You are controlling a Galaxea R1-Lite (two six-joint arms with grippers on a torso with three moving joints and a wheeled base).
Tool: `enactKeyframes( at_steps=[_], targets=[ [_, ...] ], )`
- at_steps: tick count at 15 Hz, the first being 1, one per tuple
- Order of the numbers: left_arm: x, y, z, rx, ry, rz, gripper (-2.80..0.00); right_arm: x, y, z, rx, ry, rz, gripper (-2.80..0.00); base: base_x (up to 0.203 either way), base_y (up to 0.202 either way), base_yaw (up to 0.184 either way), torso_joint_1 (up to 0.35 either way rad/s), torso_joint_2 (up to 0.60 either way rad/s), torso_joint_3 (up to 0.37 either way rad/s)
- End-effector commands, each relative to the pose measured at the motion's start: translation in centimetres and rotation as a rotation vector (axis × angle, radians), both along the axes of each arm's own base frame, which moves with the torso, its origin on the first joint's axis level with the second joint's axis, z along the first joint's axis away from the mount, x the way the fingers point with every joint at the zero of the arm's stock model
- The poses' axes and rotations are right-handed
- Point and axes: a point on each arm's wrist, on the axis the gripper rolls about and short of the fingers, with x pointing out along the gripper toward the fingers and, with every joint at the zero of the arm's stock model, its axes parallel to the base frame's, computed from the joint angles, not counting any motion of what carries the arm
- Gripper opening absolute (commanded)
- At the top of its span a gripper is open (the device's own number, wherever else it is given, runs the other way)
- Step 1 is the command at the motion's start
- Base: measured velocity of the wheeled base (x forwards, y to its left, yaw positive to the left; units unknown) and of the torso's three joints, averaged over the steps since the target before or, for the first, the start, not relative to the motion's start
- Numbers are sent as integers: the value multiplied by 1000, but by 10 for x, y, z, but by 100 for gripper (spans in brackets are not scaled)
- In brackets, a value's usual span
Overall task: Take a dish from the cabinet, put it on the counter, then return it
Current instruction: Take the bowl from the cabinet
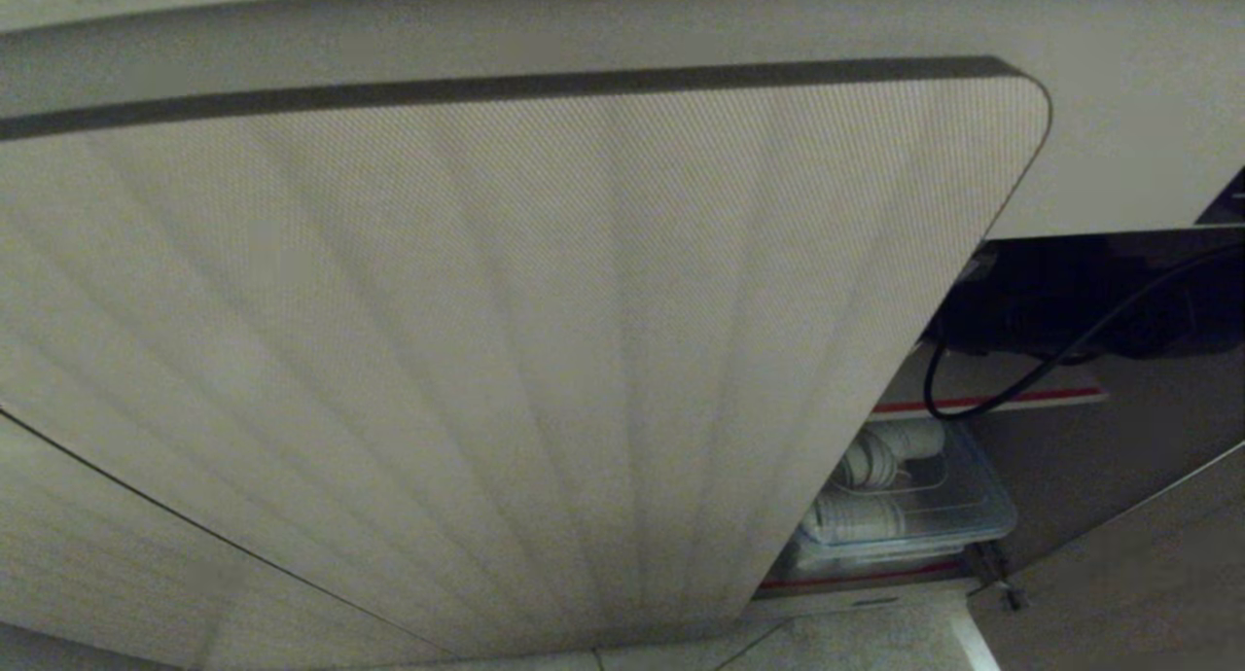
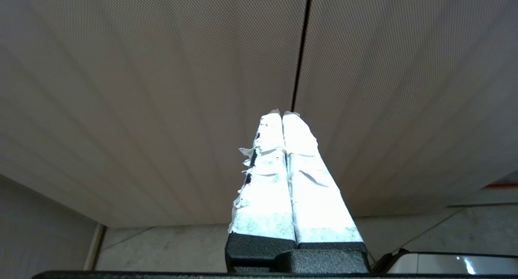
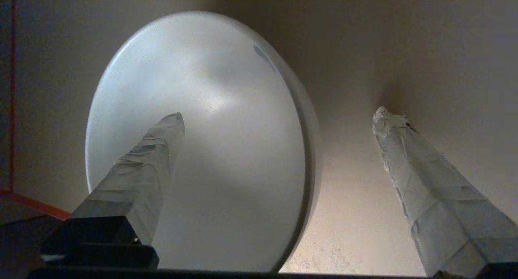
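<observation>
The right pincer (image 3: 279, 113) is spread wide and holds nothing, one finger over the white dish (image 3: 226, 121) at centre-left on the brown shelf (image 3: 364, 214), while the left pincer (image 2: 282, 114) is pressed closed and empty.

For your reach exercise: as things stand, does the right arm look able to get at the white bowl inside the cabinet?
Probably yes. The right pincer is open, one finger already over the white bowl, the other beside its rim, with nothing between them. The shut left pincer faces closed fluted doors.

White dish (image 3: 226, 157), blue-grey logo (image 3: 265, 57); beige fluted cabinet (image 1: 506, 360)
</observation>
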Motion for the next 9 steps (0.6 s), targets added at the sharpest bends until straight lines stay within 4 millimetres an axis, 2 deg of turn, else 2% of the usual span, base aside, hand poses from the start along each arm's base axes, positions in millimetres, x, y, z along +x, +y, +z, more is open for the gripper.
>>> enactKeyframes(
  at_steps=[1,9],
  targets=[
    [0,0,0,0,0,1,-280,0,0,2,2,-10,3,0,0,0,0,0,0,0],
    [0,0,0,0,0,1,-280,-5,0,0,-1,0,6,0,0,0,0,0,0,0]
  ],
)
